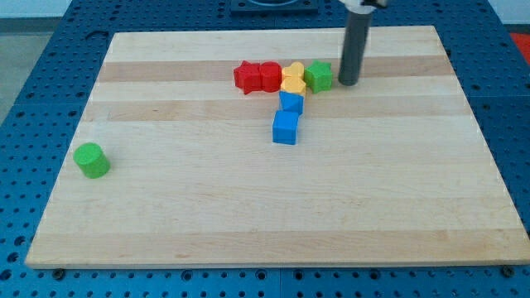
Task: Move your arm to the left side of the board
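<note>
My tip point(348, 82) stands in the upper right of the frame, just beside the green block point(319, 76) ending a row with yellow point(293, 79) and red point(257, 77) blocks; no pincer exists, so reaching the left means skirting them

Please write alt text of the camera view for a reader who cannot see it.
My tip rests near the wooden board's top, just right of a green block ending a row of yellow and red blocks. Two blue blocks sit below; a green cylinder stands far left.
</note>
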{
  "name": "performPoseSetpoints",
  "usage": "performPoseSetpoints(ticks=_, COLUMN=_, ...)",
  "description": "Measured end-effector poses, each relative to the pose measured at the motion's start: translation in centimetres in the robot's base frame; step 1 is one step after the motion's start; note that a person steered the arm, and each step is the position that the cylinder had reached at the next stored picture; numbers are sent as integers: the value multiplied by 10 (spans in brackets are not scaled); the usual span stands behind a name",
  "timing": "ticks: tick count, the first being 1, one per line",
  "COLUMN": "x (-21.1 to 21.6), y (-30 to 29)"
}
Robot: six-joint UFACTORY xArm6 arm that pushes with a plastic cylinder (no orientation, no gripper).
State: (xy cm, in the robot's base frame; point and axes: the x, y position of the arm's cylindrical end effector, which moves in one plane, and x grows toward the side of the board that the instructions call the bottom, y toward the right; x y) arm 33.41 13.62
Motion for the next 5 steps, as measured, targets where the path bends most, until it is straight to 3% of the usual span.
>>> performPoseSetpoints(ticks=2, x=85, y=60)
performPoseSetpoints(ticks=3, x=145, y=27)
performPoseSetpoints(ticks=5, x=184, y=-152)
